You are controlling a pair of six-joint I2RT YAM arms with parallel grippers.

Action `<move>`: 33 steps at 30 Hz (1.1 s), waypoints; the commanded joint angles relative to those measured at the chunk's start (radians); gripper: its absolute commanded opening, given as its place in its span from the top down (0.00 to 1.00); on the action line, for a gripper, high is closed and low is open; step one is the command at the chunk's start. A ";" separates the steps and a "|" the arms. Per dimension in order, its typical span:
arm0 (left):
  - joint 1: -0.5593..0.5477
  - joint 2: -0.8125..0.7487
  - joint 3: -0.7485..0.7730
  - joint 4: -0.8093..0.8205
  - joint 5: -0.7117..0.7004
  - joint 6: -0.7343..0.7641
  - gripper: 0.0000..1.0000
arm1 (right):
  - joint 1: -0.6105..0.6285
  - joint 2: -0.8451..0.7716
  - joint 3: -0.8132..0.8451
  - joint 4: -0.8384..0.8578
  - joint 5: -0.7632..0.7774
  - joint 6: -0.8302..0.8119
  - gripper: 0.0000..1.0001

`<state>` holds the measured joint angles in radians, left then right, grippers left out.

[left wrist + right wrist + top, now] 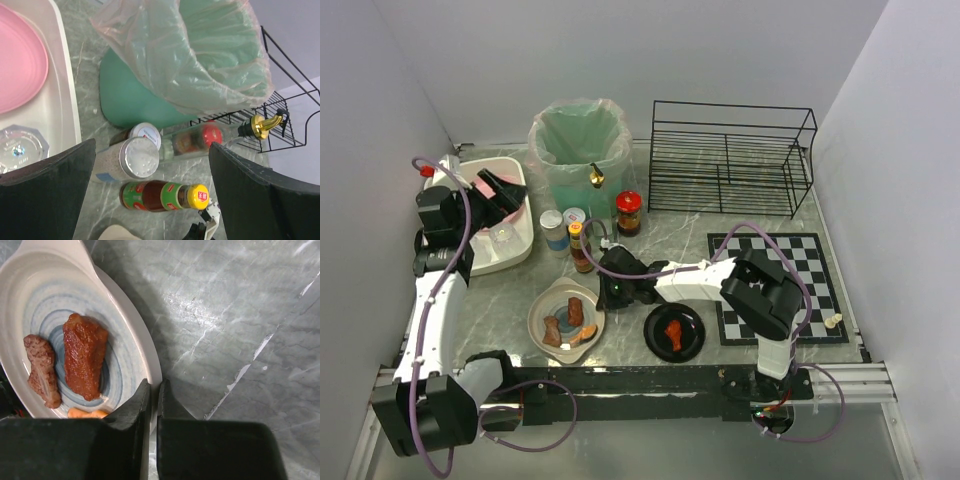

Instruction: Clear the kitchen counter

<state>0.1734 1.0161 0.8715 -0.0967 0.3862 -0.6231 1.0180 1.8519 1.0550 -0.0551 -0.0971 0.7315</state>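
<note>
Walls hem the kitchen counter (240, 315) on three sides. It is flat grey marble-patterned stone with white veins, its long axis running 9 to 3 o'clock. The right gripper (154, 385) pinches the glazed oval bowl (135, 325) by its 2 o'clock rim, with bare stone beyond. The left gripper (152, 145) hangs spread wide above the white basin.

You get no legible txt here. Labels on sauce bottle (160, 196) & white-lid jar (145, 136) are too blurry.
</note>
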 commanded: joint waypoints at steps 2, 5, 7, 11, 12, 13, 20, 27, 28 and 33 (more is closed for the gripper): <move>0.001 -0.053 0.026 -0.081 -0.029 0.011 0.01 | -0.004 -0.036 0.003 -0.077 0.048 -0.014 1.00; -0.002 -0.080 0.027 -0.138 -0.037 0.011 0.00 | -0.010 -0.075 -0.016 -0.075 0.031 -0.020 1.00; -0.008 -0.120 0.021 -0.173 -0.036 0.010 0.01 | -0.015 -0.105 -0.035 -0.077 0.019 -0.021 1.00; -0.014 -0.185 -0.005 -0.233 -0.021 0.002 0.01 | -0.022 -0.173 -0.075 -0.107 0.019 -0.037 1.00; -0.015 -0.195 -0.008 -0.248 -0.015 0.000 0.01 | -0.027 -0.190 -0.085 -0.111 0.014 -0.040 1.00; -0.017 -0.204 -0.009 -0.267 -0.009 -0.001 0.01 | -0.035 -0.212 -0.098 -0.118 0.007 -0.043 1.00; -0.022 -0.300 -0.100 -0.269 0.118 -0.070 0.01 | -0.094 -0.378 -0.170 -0.163 -0.007 -0.053 1.00; -0.023 -0.389 -0.200 -0.241 0.217 -0.145 0.02 | -0.133 -0.451 -0.153 -0.213 -0.036 -0.075 1.00; -0.025 -0.398 -0.206 -0.247 0.226 -0.150 0.02 | -0.139 -0.460 -0.158 -0.213 -0.038 -0.076 1.00; -0.026 -0.442 -0.236 -0.264 0.273 -0.178 0.02 | -0.174 -0.506 -0.185 -0.204 -0.076 -0.070 1.00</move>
<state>0.1524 0.6144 0.6487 -0.3676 0.5846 -0.7521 0.8757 1.4525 0.8581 -0.3450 -0.0799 0.6312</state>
